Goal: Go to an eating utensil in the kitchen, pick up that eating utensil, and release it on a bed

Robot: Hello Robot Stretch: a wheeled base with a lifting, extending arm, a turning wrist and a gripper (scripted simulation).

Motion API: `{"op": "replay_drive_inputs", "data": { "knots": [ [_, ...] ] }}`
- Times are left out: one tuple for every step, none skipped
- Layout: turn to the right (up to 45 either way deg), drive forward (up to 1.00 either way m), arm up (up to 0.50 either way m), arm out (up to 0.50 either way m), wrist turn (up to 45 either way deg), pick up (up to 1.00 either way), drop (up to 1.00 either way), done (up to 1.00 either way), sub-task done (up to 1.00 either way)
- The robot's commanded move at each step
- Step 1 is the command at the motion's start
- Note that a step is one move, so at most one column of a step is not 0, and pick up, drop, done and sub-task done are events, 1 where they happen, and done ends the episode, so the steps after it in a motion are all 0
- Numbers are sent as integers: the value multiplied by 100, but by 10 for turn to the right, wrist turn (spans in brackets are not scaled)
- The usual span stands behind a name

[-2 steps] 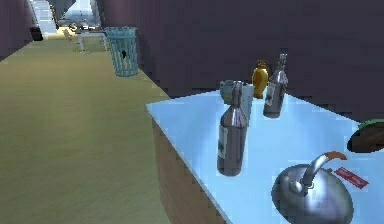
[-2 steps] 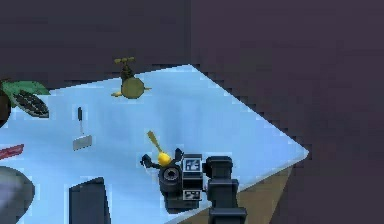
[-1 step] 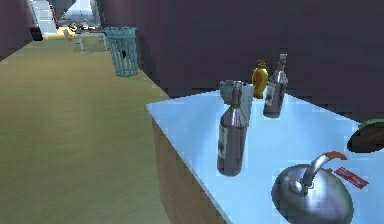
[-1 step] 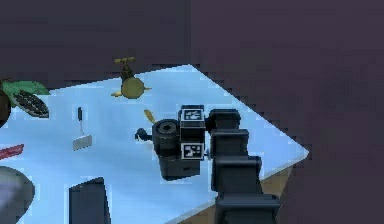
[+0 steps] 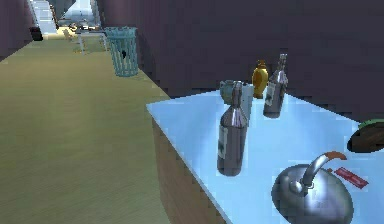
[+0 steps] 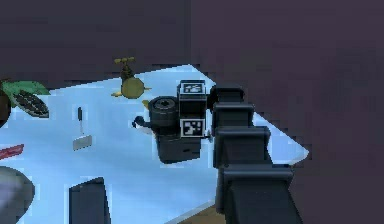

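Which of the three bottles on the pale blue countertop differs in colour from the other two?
The short amber bottle at the back; the tall grey bottle beside it and the nearer grey bottle share one colour.

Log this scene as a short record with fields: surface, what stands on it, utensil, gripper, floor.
surface: light blue counter
bottles: front grey bottle; back grey bottle
kettle: metal kettle, forward view's bottom right
utensil: small utensil, dark handle, pale end, lying flat on the counter
gripper: gripper above the counter, right of the utensil in the arm side view
floor: mesh bin standing by the wall
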Motion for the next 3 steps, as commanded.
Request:
{"op": "replay_drive_inputs", "data": {
  "knots": [
    [0, 0, 0, 0, -450, 0, 0, 0, 0],
    [0, 0, 0, 0, -450, 0, 0, 0, 0],
    [0, 0, 0, 0, -240, 0, 0, 0, 0]
  ]
}}
